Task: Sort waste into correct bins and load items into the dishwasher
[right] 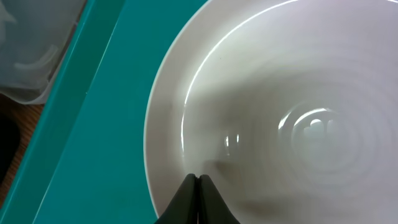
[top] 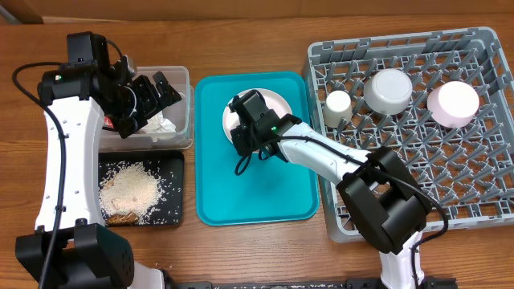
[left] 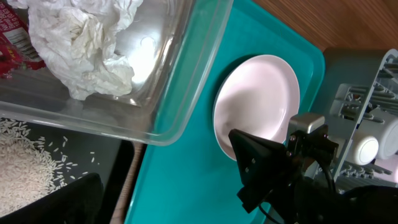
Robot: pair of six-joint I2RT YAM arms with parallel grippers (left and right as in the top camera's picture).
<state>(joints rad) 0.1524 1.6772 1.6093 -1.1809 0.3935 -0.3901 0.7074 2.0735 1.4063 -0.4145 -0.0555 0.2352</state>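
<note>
Now R gripper (right: pixel 198 182), clenched, is resting on rim of glossy round pink plate (right: pixel 298 87); L gripper (top: pixel 151 100), spread wide, is hovering over clear plastic tub (top: pixel 188 104) w/ crumpled tissue (left: pixel 81 43).

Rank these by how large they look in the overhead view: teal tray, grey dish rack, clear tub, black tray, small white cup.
1. grey dish rack
2. teal tray
3. clear tub and black tray: they look about alike, and the left arm hides part of the tub, so they are not ranked
4. small white cup
</note>
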